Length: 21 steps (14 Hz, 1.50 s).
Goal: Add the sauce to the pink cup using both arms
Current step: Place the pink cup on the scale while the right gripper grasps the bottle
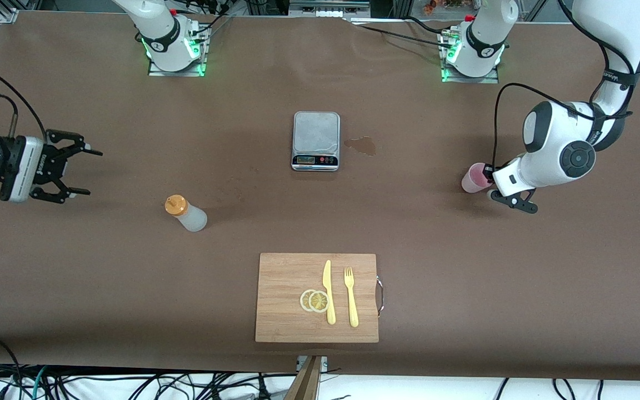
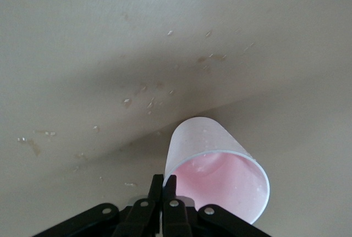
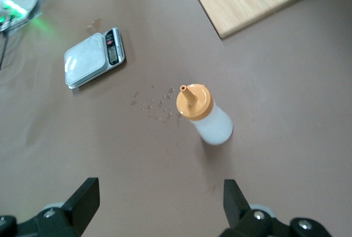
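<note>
The pink cup (image 1: 473, 178) (image 2: 220, 176) is at the left arm's end of the table, with its inside showing pink in the left wrist view. My left gripper (image 1: 490, 181) (image 2: 164, 182) is shut on the cup's rim, one finger inside and one outside. The sauce bottle (image 1: 188, 214) (image 3: 204, 117), whitish with an orange cap, stands upright toward the right arm's end. My right gripper (image 1: 93, 172) (image 3: 159, 196) hangs open above the table beside the bottle, well apart from it, with nothing between its fingers.
A kitchen scale (image 1: 316, 140) (image 3: 93, 58) sits mid-table with a brownish stain (image 1: 361, 145) beside it. A wooden cutting board (image 1: 286, 300) (image 3: 258, 0) nearer the front camera carries a yellow knife (image 1: 329, 291), a fork (image 1: 351, 297) and lemon slices (image 1: 314, 300).
</note>
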Available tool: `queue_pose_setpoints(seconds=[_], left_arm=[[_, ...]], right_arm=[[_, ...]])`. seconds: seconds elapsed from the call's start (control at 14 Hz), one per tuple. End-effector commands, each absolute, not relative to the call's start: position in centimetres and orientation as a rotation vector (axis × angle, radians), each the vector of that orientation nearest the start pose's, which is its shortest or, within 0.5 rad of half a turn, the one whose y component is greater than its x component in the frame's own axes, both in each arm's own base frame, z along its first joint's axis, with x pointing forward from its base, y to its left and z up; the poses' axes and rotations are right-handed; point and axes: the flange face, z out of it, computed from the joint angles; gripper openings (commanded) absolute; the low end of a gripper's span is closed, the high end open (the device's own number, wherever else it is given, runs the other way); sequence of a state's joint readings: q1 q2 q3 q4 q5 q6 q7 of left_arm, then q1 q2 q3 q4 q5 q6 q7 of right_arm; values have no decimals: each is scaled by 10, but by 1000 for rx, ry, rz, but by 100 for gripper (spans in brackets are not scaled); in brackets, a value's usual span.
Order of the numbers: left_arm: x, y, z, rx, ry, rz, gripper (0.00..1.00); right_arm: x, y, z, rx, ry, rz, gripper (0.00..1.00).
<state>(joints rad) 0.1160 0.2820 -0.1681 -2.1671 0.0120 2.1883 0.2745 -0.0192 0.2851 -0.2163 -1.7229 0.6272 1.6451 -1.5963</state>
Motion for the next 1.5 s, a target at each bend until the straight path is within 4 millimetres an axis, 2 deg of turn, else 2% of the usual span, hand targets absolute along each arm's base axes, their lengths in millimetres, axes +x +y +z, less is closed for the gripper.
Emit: queue_pose_setpoints(seconds=[0.0,0.14,0.29,0.43,0.5,0.71,0.86,0.93,1.14,1.29,1.43], left_arm=[[549,-75,296,-3159,489,412,0],[539,-126,318,-3183,337,444,0],[524,-177,324,-3192,232,466,0],[500,-240,329,-3179,79,478,0],[489,-263,327,-3174,5,485,0],[459,-337,326,-3231,-126,435,0],[423,-396,317,-3249,-194,415,0],[411,-415,313,-3266,-215,398,0],[389,-444,298,-3300,-155,394,0],[380,-453,289,-3304,-150,412,0],[373,-461,279,-3310,-133,423,0]], right_arm=[[609,-86,360,-1890,-1518,-427,100],[610,-90,329,-1783,-1561,-506,100],[615,-88,288,-1652,-1587,-663,100],[614,-76,237,-1516,-1527,-807,100],[612,-72,216,-1476,-1489,-854,100],[606,-64,171,-1413,-1418,-929,100],[603,-55,153,-1373,-1384,-977,100],[603,-53,148,-1359,-1388,-1000,100],[605,-42,145,-1337,-1394,-1020,100],[608,-30,142,-1331,-1369,-1054,100],[608,-11,130,-1303,-1345,-1091,100]])
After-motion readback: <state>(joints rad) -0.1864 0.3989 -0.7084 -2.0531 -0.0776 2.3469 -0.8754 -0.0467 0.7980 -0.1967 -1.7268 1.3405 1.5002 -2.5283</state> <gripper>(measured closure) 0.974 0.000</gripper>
